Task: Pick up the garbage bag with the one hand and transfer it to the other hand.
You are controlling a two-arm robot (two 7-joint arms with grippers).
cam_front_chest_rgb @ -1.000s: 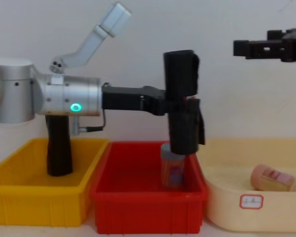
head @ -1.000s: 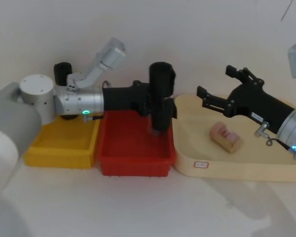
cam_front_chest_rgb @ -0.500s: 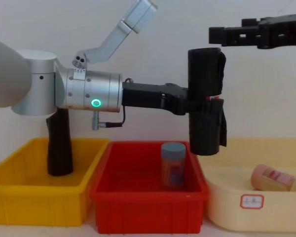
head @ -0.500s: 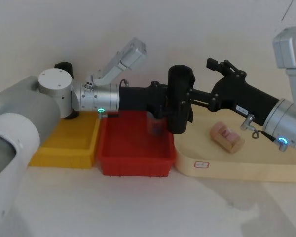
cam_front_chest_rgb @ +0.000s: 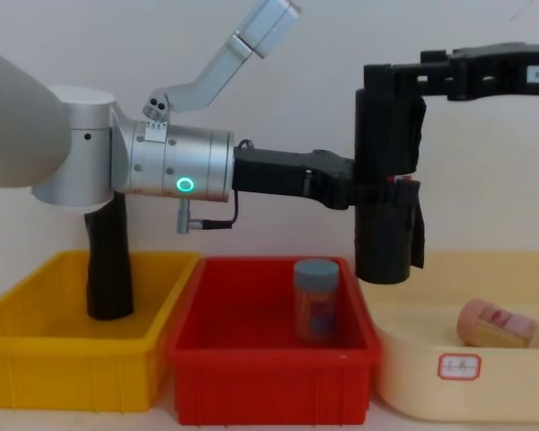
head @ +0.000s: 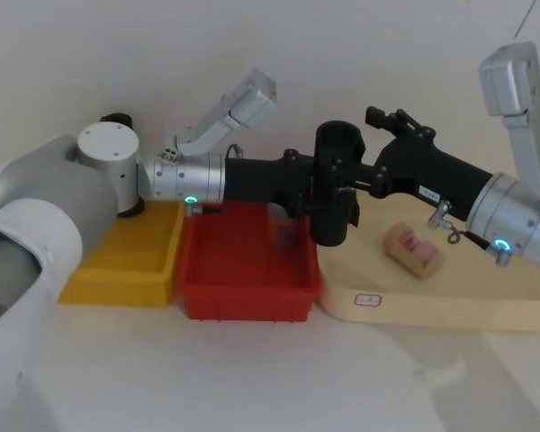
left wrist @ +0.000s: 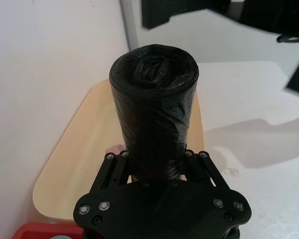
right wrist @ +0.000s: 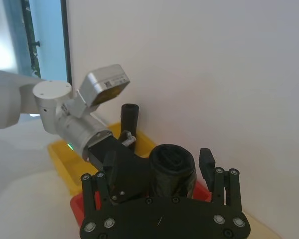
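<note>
The left gripper, stretched out from the robot's left, clamps the upright garbage bag at mid-height above the right edge of the red bin. The right gripper straddles the bag's top with fingers spread (not yet gripping); it should close squarely before the left releases

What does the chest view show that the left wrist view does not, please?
Chest view: a blue-lidded jar upright in the red bin, a slim black roll standing in the yellow bin, and a jar lying in the cream tray. Left wrist view: the crumpled top face of the garbage bag, seen end-on. Both: the garbage bag gripped by the left claw, the right claw close to its top, and the cream tray.
</note>
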